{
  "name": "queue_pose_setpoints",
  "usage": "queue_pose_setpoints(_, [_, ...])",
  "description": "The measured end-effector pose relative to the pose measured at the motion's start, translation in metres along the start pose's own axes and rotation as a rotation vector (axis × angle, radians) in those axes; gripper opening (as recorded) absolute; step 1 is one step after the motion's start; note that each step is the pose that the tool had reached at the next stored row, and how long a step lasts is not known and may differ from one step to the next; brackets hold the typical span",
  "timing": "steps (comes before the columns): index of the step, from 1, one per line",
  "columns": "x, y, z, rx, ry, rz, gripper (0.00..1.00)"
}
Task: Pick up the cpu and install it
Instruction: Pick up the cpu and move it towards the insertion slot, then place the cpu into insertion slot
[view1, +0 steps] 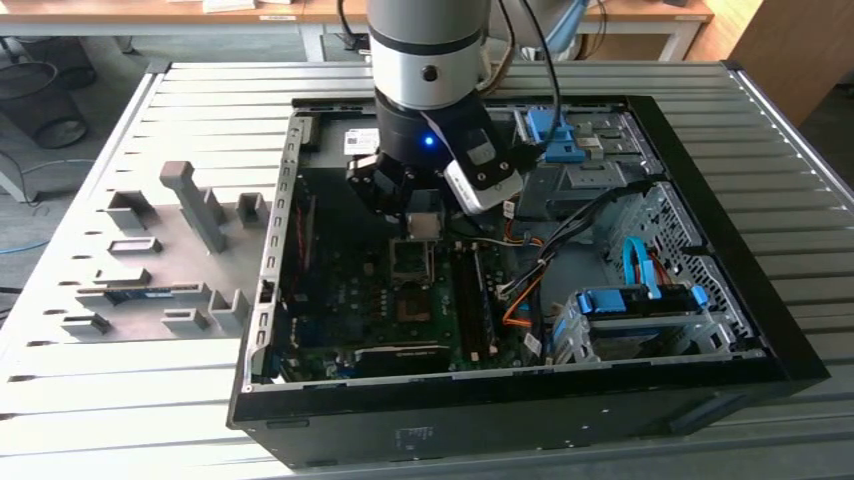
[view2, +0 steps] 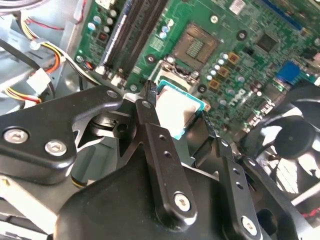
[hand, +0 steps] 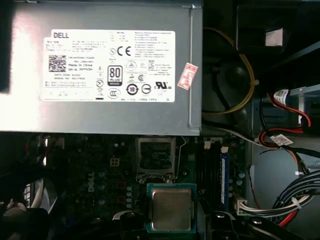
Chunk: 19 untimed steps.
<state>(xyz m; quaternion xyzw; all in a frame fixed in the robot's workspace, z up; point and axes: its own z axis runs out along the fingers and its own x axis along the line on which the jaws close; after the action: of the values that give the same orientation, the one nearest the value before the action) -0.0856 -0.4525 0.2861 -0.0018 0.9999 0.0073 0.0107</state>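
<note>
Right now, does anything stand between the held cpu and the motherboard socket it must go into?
The socket's raised metal load frame does. The end effector grips the cpu just above the motherboard. The socket lies bare close beside it. The memory slots run alongside, off the path.

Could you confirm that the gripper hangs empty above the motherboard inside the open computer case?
Not empty: the second wrist view shows the gripper shut on the cpu. It does hang above the motherboard inside the open computer case.
</note>
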Motion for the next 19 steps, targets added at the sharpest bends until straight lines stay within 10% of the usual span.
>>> queue_pose_setpoints(6, [-0.0113,-0.0025,0.0054,0.0001,0.0009,0.0,0.47])
queue_pose_setpoints(19, [-0.0116,-0.0166,0.0153,-0.0001,0.0007,0.0,0.47])
